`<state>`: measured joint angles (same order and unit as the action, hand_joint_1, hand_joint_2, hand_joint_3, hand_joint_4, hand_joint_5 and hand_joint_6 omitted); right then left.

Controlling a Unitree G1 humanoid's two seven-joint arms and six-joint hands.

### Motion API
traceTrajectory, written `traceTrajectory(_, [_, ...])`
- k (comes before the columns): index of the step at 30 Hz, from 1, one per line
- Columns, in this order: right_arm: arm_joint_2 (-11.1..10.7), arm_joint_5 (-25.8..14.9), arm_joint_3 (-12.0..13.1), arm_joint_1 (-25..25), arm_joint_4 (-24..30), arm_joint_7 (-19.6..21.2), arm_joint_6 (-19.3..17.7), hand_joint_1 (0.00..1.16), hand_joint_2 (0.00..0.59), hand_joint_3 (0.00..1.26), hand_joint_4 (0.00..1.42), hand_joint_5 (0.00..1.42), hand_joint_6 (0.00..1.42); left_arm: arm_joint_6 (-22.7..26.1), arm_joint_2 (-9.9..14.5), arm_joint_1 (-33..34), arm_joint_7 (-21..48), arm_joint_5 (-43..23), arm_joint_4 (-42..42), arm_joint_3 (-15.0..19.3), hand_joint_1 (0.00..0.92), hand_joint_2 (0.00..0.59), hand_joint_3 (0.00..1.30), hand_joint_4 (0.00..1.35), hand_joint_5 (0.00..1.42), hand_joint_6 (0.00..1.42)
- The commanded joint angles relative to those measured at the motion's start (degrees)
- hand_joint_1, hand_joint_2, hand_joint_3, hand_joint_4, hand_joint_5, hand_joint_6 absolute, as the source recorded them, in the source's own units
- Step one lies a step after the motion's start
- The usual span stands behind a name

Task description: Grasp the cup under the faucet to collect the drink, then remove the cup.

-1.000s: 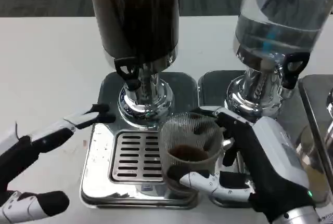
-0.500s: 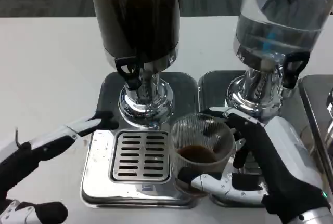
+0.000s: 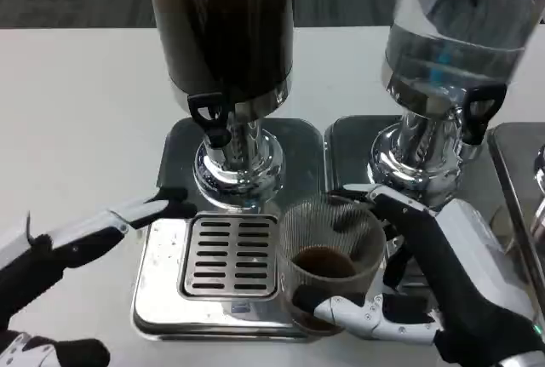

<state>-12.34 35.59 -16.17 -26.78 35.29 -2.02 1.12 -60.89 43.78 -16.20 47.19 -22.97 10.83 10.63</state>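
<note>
White bench point(image 3: 77, 111) carries two dispensers: dark one point(image 3: 223, 26) rear center with black-handled faucet point(image 3: 210, 120), clear water-filled one point(image 3: 456, 35) rear right. Chrome drip tray point(image 3: 162, 273) with slotted grate point(image 3: 232, 255) sits below dark dispenser. Right hand point(image 3: 426, 278) wraps ribbed clear cup point(image 3: 332, 252), fingers behind, thumb across front near base; cup is at tray's right front edge, off to the right of the faucet, a little dark drink in the bottom. Left hand point(image 3: 68, 243) holds nothing, fingers spread, one fingertip hovering over the tray's left side.
</note>
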Motion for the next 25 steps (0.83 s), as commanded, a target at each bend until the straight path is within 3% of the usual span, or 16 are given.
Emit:
traceTrajectory(1, [0.32,-1.11,0.32,0.05,2.79,0.02,-1.77,0.72,0.307,0.46,0.58,0.74,0.93,-0.43,0.92,-0.83,0.99,-1.35,-0.88,0.7,0.0,0.115,0.15,0.05,0.08,0.14])
traceTrajectory(25, [-0.18,-2.09,1.66,1.14,2.73,-0.84,-2.26,0.71,0.303,0.46,0.58,0.74,0.94,-5.77,3.01,0.02,2.12,2.08,2.12,2.43,0.0,0.139,0.13,0.03,0.07,0.14])
